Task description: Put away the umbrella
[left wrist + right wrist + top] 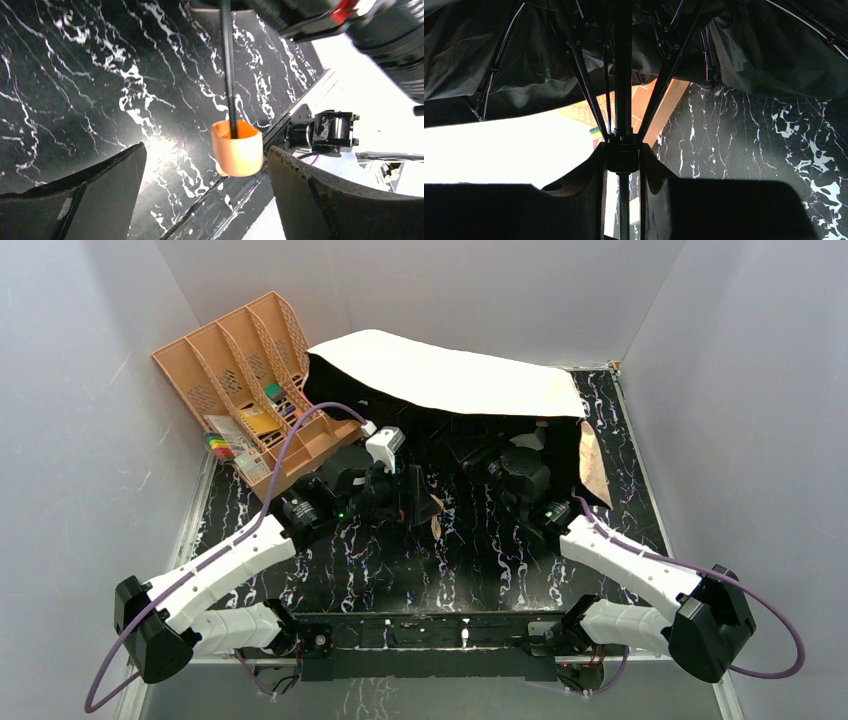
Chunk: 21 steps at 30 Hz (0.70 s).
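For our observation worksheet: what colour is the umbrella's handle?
Orange; the handle shows best in the left wrist view.

Shaft of the pale tan fabric umbrella (237, 155) runs out of frame above the left claw (205, 167). Overhead view: the right claw (623, 160) is dark against the canopy's black underside.

Black desk with white marble veining (450, 560). At its far left corner, a peach-orange plastic divided file tray (205, 355) sits askew to the edges. Small bits are in its slots: something yellow (258, 423), something green (272, 392), and multicoloured tips (218, 445) at the near end.
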Tool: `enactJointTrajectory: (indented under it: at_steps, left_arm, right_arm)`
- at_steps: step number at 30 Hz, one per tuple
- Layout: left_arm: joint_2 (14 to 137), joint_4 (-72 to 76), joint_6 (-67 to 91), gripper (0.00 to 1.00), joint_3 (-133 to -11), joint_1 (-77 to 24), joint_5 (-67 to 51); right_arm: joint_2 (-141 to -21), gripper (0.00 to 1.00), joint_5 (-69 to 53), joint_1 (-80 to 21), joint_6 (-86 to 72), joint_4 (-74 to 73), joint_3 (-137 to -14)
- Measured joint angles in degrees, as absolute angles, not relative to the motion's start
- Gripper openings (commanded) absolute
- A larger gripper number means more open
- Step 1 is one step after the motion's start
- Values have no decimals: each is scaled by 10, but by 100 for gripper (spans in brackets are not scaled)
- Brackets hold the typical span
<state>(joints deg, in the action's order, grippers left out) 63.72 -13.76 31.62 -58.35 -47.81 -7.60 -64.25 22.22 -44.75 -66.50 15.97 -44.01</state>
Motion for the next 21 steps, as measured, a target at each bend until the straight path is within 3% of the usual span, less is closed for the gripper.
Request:
enactJointTrajectory:
  at_steps: [5, 21]
  left_arm:
    - [638, -141, 333, 80, -560, -479, -79]
    - [689, -106, 337, 9, -567, -486, -113]
  right_arm:
    - [-649, 0, 223, -448, -671, 161, -440]
    - [-658, 0, 228, -447, -672, 161, -440]
